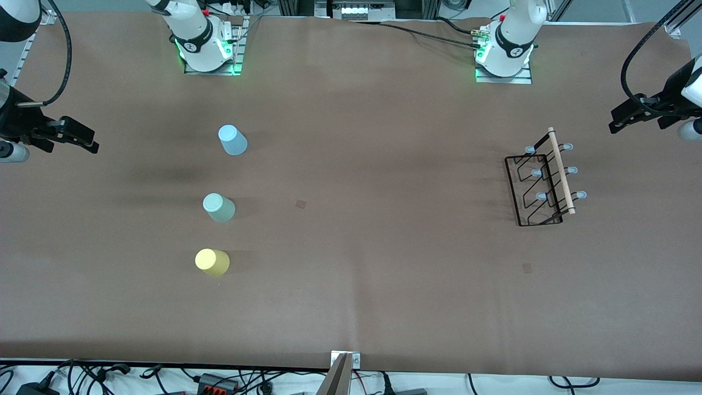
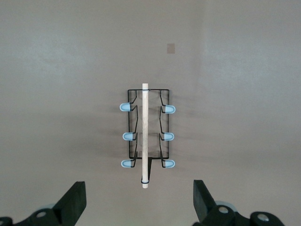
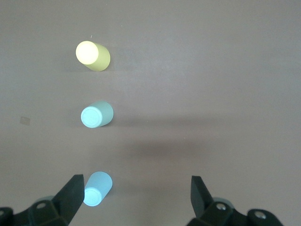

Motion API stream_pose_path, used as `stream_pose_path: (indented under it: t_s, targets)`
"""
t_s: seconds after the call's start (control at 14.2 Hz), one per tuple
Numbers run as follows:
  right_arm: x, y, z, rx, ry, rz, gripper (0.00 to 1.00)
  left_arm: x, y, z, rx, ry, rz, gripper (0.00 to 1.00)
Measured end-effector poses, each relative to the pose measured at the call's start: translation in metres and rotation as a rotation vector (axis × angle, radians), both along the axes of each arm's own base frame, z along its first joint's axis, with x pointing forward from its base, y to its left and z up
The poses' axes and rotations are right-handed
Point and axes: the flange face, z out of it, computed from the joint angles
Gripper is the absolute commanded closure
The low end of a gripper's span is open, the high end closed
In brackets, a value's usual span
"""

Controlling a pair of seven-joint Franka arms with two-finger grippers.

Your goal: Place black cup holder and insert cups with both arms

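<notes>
On the table, the black cup holder stands cupless — left claw and right claw wide.

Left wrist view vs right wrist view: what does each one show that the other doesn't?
Left wrist only: the black cup holder standing on the table, and the open left gripper above it. Right wrist only: the yellow cup, mint green cup and light blue cup, under the open right gripper. Shared: the brown table.
</notes>
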Motion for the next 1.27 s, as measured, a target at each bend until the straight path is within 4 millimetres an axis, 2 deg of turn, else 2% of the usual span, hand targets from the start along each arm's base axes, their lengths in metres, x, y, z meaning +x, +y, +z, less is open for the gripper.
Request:
stream_pose_path:
  t_s: [0.57,0.71,0.85,0.99,1.13,1.27]
  targets:
    - [0.0,0.0,0.0,0.0,0.001,0.0,0.0,0.005,-0.003,0.002,-0.001,-0.032,-0.006,0.0]
    - [0.0,0.0,0.0,0.0,0.001,0.0,0.0,0.009,-0.005,-0.004,0.0,-0.045,-0.01,0.0]
    - [0.0,0.0,0.0,0.0,0.001,0.001,0.0,0.017,-0.004,-0.036,0.0,-0.06,-0.013,0.0]
    - [0.0,0.0,0.0,0.0,0.001,0.001,0.0,0.025,-0.003,-0.092,0.0,-0.094,-0.014,0.0]
    - [0.0,0.0,0.0,0.0,0.001,0.001,0.0,0.023,-0.002,-0.153,-0.002,-0.108,-0.017,0.0]
    - [0.0,0.0,0.0,0.0,0.001,0.001,0.0,0.018,-0.001,-0.198,-0.005,-0.092,-0.015,0.0]
